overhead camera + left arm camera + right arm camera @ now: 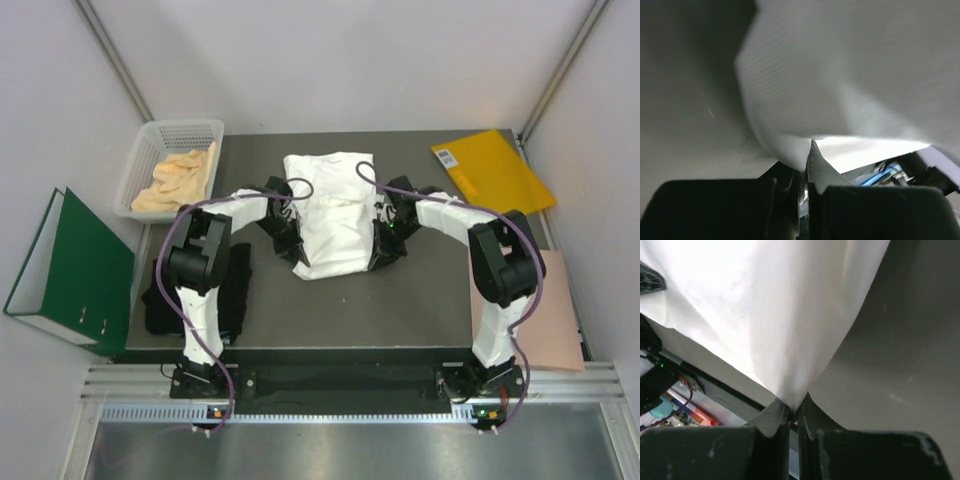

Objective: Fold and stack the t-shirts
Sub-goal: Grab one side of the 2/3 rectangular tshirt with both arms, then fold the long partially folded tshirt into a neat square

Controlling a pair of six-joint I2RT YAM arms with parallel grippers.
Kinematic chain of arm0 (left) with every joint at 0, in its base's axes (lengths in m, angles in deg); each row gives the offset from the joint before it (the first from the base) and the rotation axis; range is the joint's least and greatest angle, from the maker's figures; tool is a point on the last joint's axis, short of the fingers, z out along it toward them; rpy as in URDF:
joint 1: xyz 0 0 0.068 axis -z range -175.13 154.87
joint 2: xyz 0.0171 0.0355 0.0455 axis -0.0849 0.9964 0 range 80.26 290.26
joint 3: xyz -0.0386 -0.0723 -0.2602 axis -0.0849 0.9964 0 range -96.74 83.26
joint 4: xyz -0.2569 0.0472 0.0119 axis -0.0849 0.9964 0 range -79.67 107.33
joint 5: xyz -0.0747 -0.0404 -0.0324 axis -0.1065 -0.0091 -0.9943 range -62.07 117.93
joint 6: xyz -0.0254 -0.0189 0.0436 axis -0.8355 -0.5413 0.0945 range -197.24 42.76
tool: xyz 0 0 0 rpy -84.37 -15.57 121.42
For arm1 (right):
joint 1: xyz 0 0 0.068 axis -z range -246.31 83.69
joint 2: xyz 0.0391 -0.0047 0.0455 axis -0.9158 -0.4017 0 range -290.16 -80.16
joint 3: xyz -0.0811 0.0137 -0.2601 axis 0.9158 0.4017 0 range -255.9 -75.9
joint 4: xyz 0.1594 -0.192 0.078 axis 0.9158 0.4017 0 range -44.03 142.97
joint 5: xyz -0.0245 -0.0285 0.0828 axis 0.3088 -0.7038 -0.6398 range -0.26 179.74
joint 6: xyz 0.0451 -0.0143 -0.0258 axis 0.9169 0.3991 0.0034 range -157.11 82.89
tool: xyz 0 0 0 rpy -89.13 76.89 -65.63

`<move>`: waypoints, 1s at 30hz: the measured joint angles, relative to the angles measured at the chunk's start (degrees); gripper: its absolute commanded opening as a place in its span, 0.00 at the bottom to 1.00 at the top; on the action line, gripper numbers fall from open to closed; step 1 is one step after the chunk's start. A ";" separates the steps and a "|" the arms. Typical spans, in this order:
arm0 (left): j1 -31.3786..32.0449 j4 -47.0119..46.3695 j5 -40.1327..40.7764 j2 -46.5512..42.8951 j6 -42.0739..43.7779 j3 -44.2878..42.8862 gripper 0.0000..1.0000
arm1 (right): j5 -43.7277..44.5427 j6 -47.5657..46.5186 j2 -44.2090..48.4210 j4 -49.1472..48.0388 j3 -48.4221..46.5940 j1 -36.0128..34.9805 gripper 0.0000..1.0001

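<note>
The white t-shirt (330, 215) lies partly folded in the middle of the dark table, its near part bunched between the two arms. My left gripper (288, 240) is shut on the shirt's left near edge; the left wrist view shows white cloth (840, 85) pinched between the jaws at my left gripper (809, 155). My right gripper (382, 240) is shut on the right near edge, with white cloth (770, 315) drawn to a point at my right gripper (794, 407). The black t-shirt (235, 290) lies crumpled at the table's left, beside the left arm.
A white basket (150, 150) with a yellow cloth (178, 180) stands at the back left. An orange-yellow envelope (492, 170) lies at the back right, a pink paper sheet (545, 320) at the right edge. A green binder (70, 270) leans off the table's left side.
</note>
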 measured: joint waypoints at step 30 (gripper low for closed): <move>-7.13 -2.93 -12.13 5.31 -8.24 -26.84 0.08 | -6.88 -5.70 -18.27 4.22 -48.13 9.33 0.03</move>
